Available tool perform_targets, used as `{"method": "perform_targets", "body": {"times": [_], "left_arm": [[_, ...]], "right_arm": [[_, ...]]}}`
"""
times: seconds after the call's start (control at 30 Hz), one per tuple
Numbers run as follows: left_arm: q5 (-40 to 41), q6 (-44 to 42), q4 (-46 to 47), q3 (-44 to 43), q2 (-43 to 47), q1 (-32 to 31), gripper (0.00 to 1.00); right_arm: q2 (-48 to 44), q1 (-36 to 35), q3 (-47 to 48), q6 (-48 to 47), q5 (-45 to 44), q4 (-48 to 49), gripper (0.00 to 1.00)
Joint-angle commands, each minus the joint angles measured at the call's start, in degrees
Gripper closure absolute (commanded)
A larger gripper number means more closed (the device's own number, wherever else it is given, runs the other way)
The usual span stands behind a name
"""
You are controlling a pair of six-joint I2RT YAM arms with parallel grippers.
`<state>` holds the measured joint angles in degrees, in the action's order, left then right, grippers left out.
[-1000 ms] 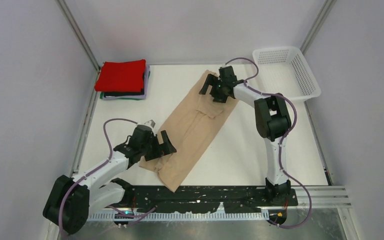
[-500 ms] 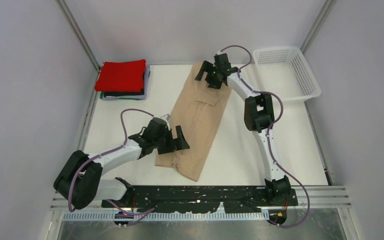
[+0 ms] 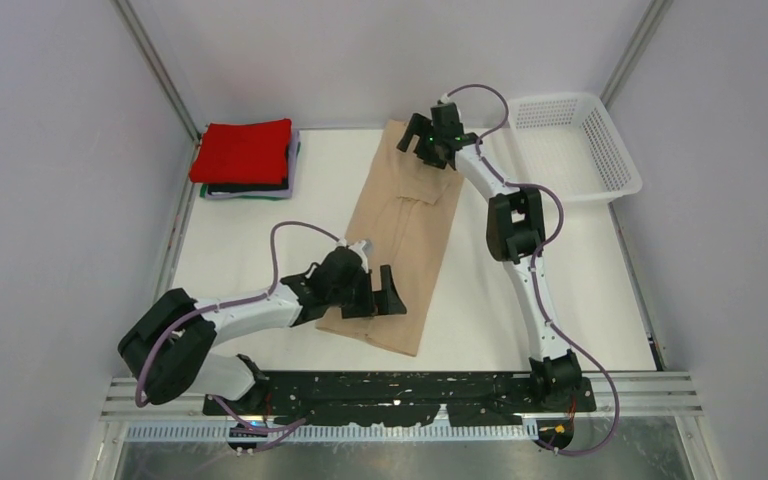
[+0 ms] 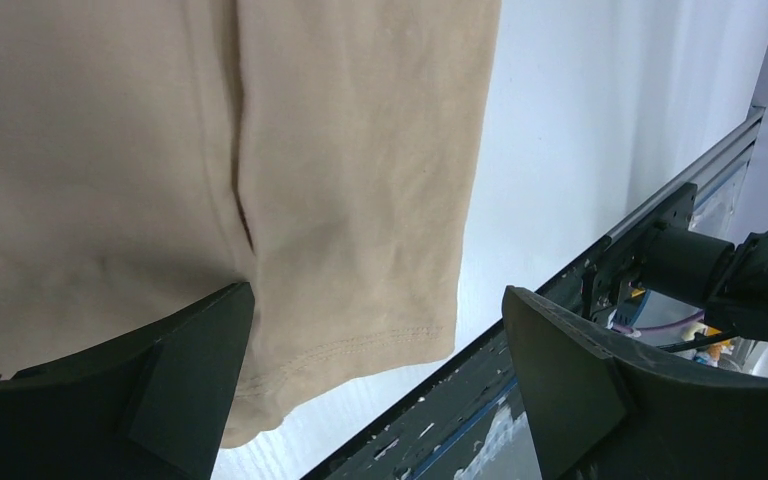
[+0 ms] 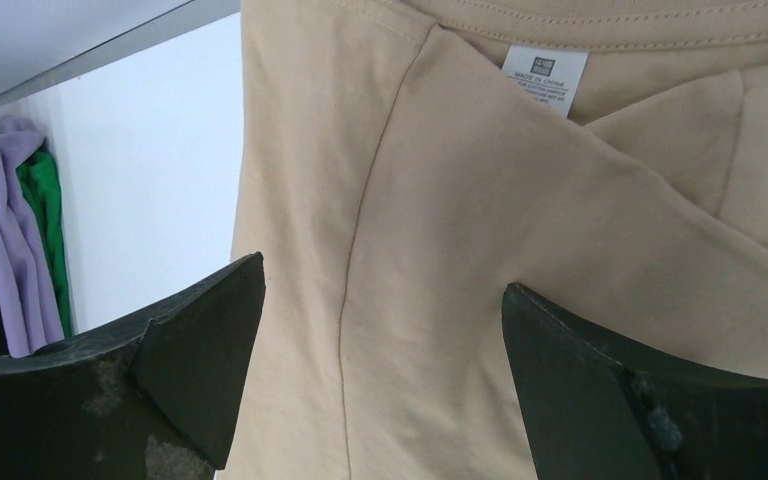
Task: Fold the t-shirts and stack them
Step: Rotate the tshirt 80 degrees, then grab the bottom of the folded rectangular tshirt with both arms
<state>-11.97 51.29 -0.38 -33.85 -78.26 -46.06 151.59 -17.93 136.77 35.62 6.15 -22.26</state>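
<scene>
A beige t-shirt [image 3: 400, 230] lies as a long folded strip on the white table, collar end far, hem end near. My left gripper [image 3: 378, 296] is open over its hem end [image 4: 360, 340], both fingers spread wide. My right gripper [image 3: 426, 143] is open over the collar end, where the neck label [image 5: 546, 70] shows. Neither holds cloth. A folded stack with the red shirt [image 3: 245, 150] on top sits at the far left, with black, green and lavender edges [image 5: 20, 230] below it.
A white mesh basket [image 3: 572, 145] stands at the far right corner. The black rail [image 3: 410, 390] with the arm bases runs along the near edge, close to the shirt's hem [image 4: 560, 300]. Enclosure walls rise on both sides.
The beige shirt has swung from a diagonal to nearly straight, far to near. My left gripper moved right along the hem end. My right gripper moved farther back at the collar.
</scene>
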Motion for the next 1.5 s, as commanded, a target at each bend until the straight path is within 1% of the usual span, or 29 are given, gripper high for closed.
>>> {"method": "perform_targets", "body": {"times": [0.0, 0.13, 0.23, 0.3, 0.33, 0.37, 0.4, 0.43, 0.47, 0.5, 0.53, 0.57, 0.6, 0.63, 0.67, 0.7, 0.73, 0.77, 0.87, 0.9, 0.93, 0.97, 1.03, 1.07, 1.1, 1.23, 1.27, 1.37, 1.47], "left_arm": [[1.46, 1.05, 3.13, -2.28, 1.35, -2.82, 0.00], [1.19, -1.54, 2.68, -2.34, 4.10, -4.03, 0.00], [1.65, -4.69, -1.65, -3.38, 7.66, -4.03, 0.00], [2.92, -5.83, -4.09, -3.09, 10.99, -4.03, 0.00], [3.73, -6.25, -5.03, -2.69, 12.91, -4.03, 0.00], [5.19, -6.50, -6.47, -2.13, 15.02, -4.03, 0.00], [7.12, -6.53, -8.52, -1.60, 16.99, -4.03, 0.00], [10.16, -6.47, -11.66, -1.33, 19.45, -3.97, 0.00], [14.16, -6.27, -15.69, -1.25, 21.00, -3.76, 0.00], [17.56, -5.65, -19.42, -1.07, 22.61, -3.46, 0.00], [19.74, -5.02, -23.12, -0.61, 24.01, -2.73, 0.00], [20.80, -4.67, -25.71, 0.23, 25.42, -1.76, 0.00], [21.52, -4.04, -27.70, 1.32, 27.05, -0.76, 0.00], [22.00, -3.66, -29.14, 2.72, 28.64, 0.33, 0.00], [22.14, -3.32, -30.21, 4.20, 30.34, 2.12, 0.00], [22.05, -3.10, -31.18, 5.46, 31.96, 3.67, 0.00], [21.36, -3.23, -31.62, 6.89, 33.62, 5.14, 0.00], [20.82, -3.43, -31.68, 8.23, 35.10, 6.45, 0.00], [17.51, -3.84, -29.71, 12.17, 37.85, 10.03, 0.00], [16.25, -4.08, -28.49, 12.76, 37.94, 10.91, 0.00], [15.41, -4.24, -27.52, 13.50, 37.74, 11.68, 0.01], [14.57, -4.15, -26.57, 14.15, 37.20, 12.43, 0.05], [12.74, -4.22, -23.82, 15.10, 34.75, 13.23, 0.17], [12.34, -3.80, -22.27, 15.56, 33.46, 13.35, 0.22], [12.20, -3.50, -21.29, 15.74, 32.23, 13.41, 0.30], [12.23, -3.12, -19.30, 15.78, 27.76, 13.40, 0.44], [10.93, -3.12, -19.00, 15.93, 26.92, 13.45, 0.49], [9.27, -2.97, -17.60, 16.66, 25.41, 13.38, 0.60], [8.90, -2.26, -17.34, 17.08, 24.65, 13.44, 0.84]], "right_arm": [[-0.82, 0.36, 2.97, -3.06, -2.45, 2.39, 0.05], [-6.17, -0.16, 0.48, -6.84, -1.56, 2.16, 0.05], [-13.59, -1.11, -3.18, -10.76, -3.71, 1.23, 0.04], [-19.54, -2.15, -8.13, -13.62, -6.52, 1.37, 0.05], [-23.99, -2.88, -12.70, -14.47, -7.57, 1.45, 0.05], [-26.26, -3.29, -15.06, -16.00, -9.23, 1.76, 0.05], [-31.29, -3.98, -20.96, -16.80, -9.80, 2.13, 0.04], [-33.70, -4.41, -27.73, -18.23, -10.38, 3.05, 0.05], [-38.97, -5.21, -31.05, -18.84, -10.73, 3.39, 0.05], [-41.75, -5.68, -38.38, -19.58, -11.12, 3.90, 0.04], [-46.96, -6.87, -42.40, -19.73, -11.31, 4.16, 0.05], [-49.92, -7.52, -49.94, -19.43, -11.37, 4.62, 0.05], [-55.62, -9.06, -53.94, -18.65, -11.81, 4.74, 0.05], [-58.43, -10.02, -61.17, -18.12, -12.14, 4.94, 0.04], [-64.14, -11.93, -64.87, -16.75, -12.77, 4.99, 0.05], [-66.73, -14.32, -71.64, -16.38, -12.71, 5.35, 0.04], [-71.77, -15.59, -74.63, -15.60, -11.99, 5.63, 0.04], [-75.96, -18.31, -79.84, -15.33, -11.36, 6.02, 0.04], [-81.91, -23.75, -87.27, -15.38, -7.35, 5.11, 0.01], [-83.70, -27.16, -88.11, -15.83, -6.00, 4.55, 0.00], [-84.42, -28.96, -88.80, -16.83, -4.69, 2.89, 0.00], [-85.42, -32.83, -89.47, -17.34, -4.41, 1.99, 0.00], [-85.77, -38.19, -90.35, -18.63, -4.63, 0.68, 0.04], [-85.59, -39.66, -90.53, -19.33, -4.06, 0.39, 0.05], [-84.71, -41.88, -90.65, -19.65, -2.79, 0.21, 0.07], [-79.44, -45.84, -89.28, -20.84, -2.13, -1.73, 0.14], [-78.34, -46.74, -88.77, -20.96, -1.94, -2.08, 0.18], [-73.51, -48.96, -87.80, -21.72, -1.43, -2.30, 0.21], [-69.39, -50.65, -86.27, -22.28, -3.22, -2.94, 0.28]]}}
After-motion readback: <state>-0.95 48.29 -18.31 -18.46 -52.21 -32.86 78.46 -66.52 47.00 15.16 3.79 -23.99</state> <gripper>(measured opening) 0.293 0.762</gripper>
